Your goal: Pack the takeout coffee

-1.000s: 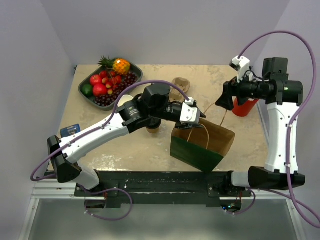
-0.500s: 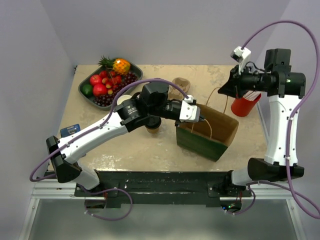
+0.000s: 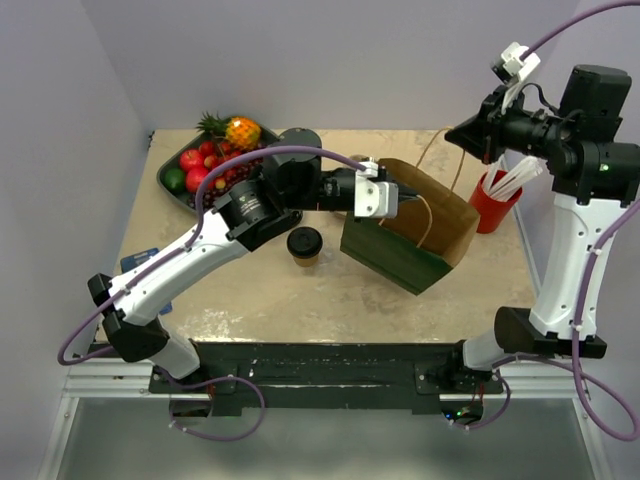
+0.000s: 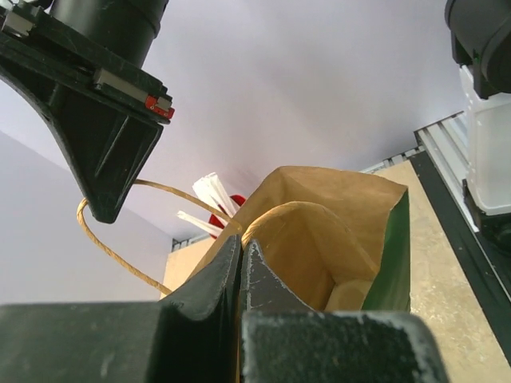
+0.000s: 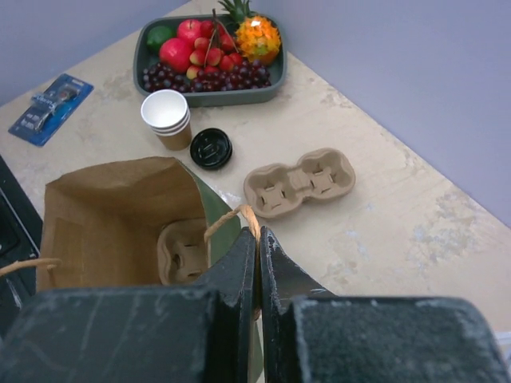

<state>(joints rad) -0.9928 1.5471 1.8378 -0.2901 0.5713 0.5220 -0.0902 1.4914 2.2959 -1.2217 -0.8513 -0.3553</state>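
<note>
A brown paper bag with green sides (image 3: 395, 258) hangs tilted between my two grippers, mouth open. My left gripper (image 3: 392, 203) is shut on the bag's near twine handle, the twine pinched between its fingers. My right gripper (image 3: 452, 135) is shut on the other twine handle (image 5: 227, 217) and holds it up. One takeout coffee (image 3: 304, 243), a tan cup with a black lid (image 5: 211, 148), stands on the table left of the bag. A stack of open cups (image 5: 166, 118) stands beside it. A pulp carrier (image 5: 182, 249) lies inside the bag.
A second pulp carrier (image 5: 299, 182) lies on the table beyond the bag. A grey fruit tray (image 3: 163, 172) fills the back left corner. The red cup of white straws (image 3: 490, 210) stands right of the bag. A blue card (image 3: 140, 262) lies at the left edge.
Both grippers have closed, the left on the bag's near handle and the right on its other handle. The bag has been lifted and pulled toward the back; the right arm has risen.
</note>
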